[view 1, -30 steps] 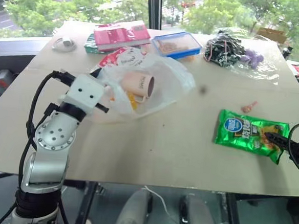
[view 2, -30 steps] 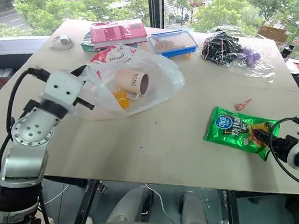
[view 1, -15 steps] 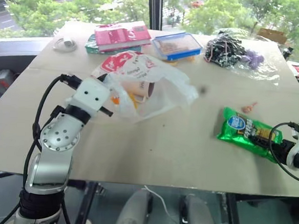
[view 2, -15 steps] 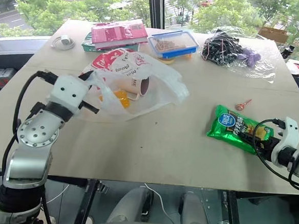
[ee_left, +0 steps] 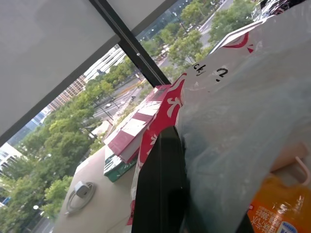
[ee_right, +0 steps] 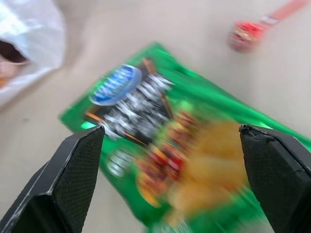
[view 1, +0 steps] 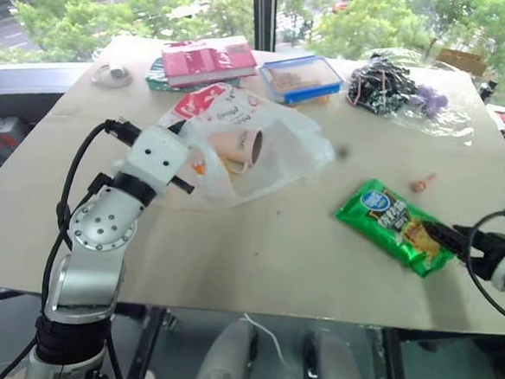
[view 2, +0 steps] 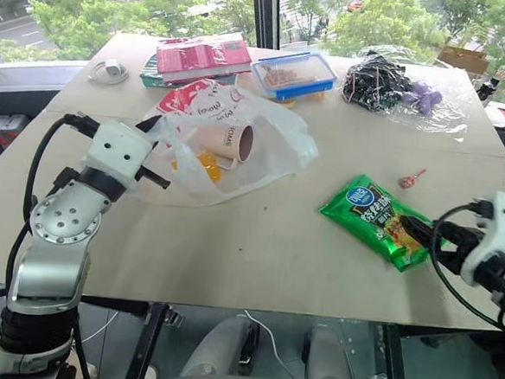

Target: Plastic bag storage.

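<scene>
Plastic bag [view 1: 264, 147] on the table [view 1: 275, 243] holding a cup, left gripper [view 1: 188, 159] pinched shut on its edge, seemingly lifting it, right gripper [ee_right: 170, 160] spread wide over green snack packet [view 1: 393, 225]

Translucent white plastic bag [view 1: 264, 151] with red print, crumpled and partly lifted, near edge pinched in closed left gripper [view 1: 188, 157], well apart from right gripper [view 2: 423, 232].

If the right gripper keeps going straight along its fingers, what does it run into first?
Most likely the green snack packet: the right gripper is open and its fingers stand either side of it in the wrist view. Whether they already touch it is unclear. Farther along lies the plastic bag.
</scene>
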{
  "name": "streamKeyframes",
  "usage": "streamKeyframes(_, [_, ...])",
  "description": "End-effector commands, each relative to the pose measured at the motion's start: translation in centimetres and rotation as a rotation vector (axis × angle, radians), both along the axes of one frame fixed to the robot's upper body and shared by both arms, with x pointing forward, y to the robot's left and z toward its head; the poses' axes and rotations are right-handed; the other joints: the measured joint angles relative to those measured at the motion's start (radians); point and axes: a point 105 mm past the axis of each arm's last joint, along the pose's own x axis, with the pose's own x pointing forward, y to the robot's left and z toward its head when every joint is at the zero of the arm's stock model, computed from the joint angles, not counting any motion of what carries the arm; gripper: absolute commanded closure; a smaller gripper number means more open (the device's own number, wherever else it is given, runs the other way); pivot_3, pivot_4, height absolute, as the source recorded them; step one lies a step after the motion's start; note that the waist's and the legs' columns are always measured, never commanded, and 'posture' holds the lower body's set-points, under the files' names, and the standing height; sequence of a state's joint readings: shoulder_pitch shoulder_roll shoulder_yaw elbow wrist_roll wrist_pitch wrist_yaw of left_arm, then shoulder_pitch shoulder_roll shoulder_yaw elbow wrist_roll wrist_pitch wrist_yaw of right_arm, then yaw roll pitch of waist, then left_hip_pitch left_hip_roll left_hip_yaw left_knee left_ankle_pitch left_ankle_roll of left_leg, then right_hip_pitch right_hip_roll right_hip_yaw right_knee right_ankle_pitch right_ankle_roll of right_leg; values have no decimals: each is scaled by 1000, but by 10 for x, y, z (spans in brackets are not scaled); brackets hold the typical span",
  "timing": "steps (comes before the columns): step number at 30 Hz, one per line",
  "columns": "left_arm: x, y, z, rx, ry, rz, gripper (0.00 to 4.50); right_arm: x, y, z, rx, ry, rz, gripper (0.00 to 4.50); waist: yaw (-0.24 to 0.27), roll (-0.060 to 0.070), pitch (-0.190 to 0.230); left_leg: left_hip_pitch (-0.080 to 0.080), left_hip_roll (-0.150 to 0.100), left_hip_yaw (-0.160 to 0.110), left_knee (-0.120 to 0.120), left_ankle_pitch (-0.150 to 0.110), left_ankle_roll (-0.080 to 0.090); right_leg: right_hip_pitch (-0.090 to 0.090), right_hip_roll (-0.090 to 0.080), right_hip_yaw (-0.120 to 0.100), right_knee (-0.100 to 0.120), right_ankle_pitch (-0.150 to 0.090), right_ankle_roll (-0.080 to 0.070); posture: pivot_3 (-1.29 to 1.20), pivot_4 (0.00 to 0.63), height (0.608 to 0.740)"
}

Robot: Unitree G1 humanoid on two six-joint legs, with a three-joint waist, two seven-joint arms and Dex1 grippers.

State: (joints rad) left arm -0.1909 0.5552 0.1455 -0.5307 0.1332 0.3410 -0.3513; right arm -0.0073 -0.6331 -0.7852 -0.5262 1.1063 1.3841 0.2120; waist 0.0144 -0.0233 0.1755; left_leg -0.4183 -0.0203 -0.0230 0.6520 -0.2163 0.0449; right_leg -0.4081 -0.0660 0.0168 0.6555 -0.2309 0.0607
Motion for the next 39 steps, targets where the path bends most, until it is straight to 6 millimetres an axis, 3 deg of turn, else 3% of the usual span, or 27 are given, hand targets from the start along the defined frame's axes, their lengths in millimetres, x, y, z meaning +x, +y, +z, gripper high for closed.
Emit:
streamKeyframes(1, [-2,-5,10,12,-38,-29,4458,-16,3,-5,26,45,-24,0,-2,0,0,0,0,0,0,0,0,0,0,0,0,0,0,0,150,740])
streamKeyframes(6, [0,-8,8,6,-24,-50,4458,-28,7,-18,170,99,-131,0,-2,1,-1,0,1,1,-1,0,0,0,1,1,0,0,0,0,150,740])
streamKeyframes(10, [1,-13,6,-2,-11,-73,4458,-15,12,-28,347,130,-215,0,-8,-1,-2,0,1,3,-1,0,0,0,1,2,-2,-2,-4,0,150,740])
streamKeyframes(15, [0,-11,7,-1,-14,-75,4458,7,15,-41,416,161,-227,0,-13,-1,-2,1,2,4,0,0,1,0,2,3,-2,-2,-4,0,150,740])
streamKeyframes(23, [-3,-4,12,10,-27,-50,4458,30,31,-59,360,182,-157,0,-25,-3,-3,2,3,4,-1,0,1,0,2,4,-2,-2,-4,0,150,740])
streamKeyframes(28, [-5,3,14,9,-29,-25,4500,37,42,-65,327,142,-101,2304,-29,-4,-4,3,5,5,-1,0,1,0,3,5,-2,-2,-4,0,150,740])
streamKeyframes(33, [-6,9,13,-17,-11,-10,4500,40,54,-50,355,51,-23,4475,-27,-4,-4,3,6,5,-1,0,1,0,3,5,-2,-2,-4,0,150,740])
streamKeyframes(39, [-4,21,11,-147,3,-45,4500,27,91,12,482,-123,219,4475,-27,-3,-3,2,5,5,-1,-1,1,-1,1,5,-2,-1,-3,0,150,740])
